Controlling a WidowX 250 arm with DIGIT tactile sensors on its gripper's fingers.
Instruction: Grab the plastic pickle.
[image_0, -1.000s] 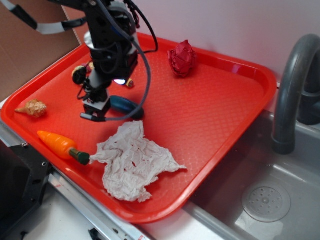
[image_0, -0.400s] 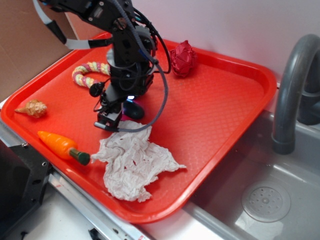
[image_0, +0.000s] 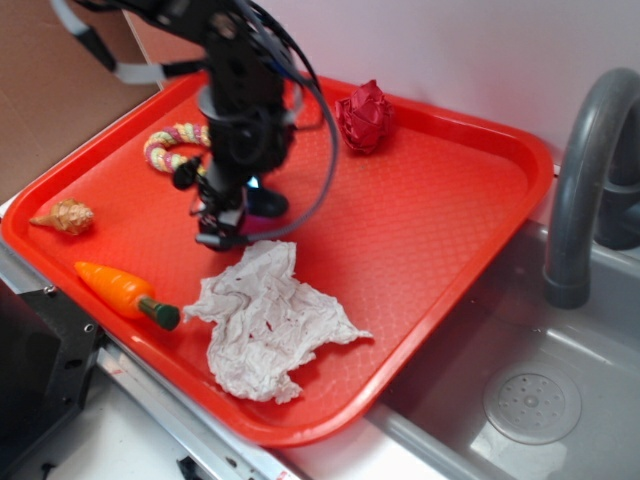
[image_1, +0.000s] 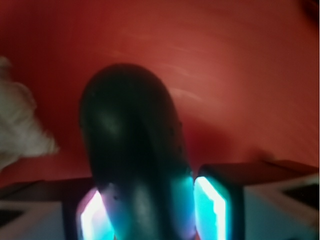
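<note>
The plastic pickle (image_0: 268, 203) is a dark teal-green oblong on the red tray (image_0: 420, 220), partly hidden behind the arm. My gripper (image_0: 222, 232) points down at its near end. In the wrist view the pickle (image_1: 132, 150) fills the gap between the two lit pads (image_1: 210, 205), which press against both its sides, so my gripper (image_1: 150, 207) is shut on it. The pickle's far end sticks out ahead of the fingers over the tray floor (image_1: 240, 75).
A crumpled white paper towel (image_0: 265, 320) lies just in front of the gripper. An orange carrot (image_0: 120, 288), a tan shell-like toy (image_0: 65, 215), a striped rope (image_0: 175, 145) and a red crumpled ball (image_0: 365, 117) are also on the tray. A sink (image_0: 530, 400) with a grey faucet (image_0: 580, 190) is to the right.
The arm swung right over the pickle, then shifted slightly back and left. The pickle has moved a little with the gripper, away from the paper towel. The rope is now partly uncovered.
</note>
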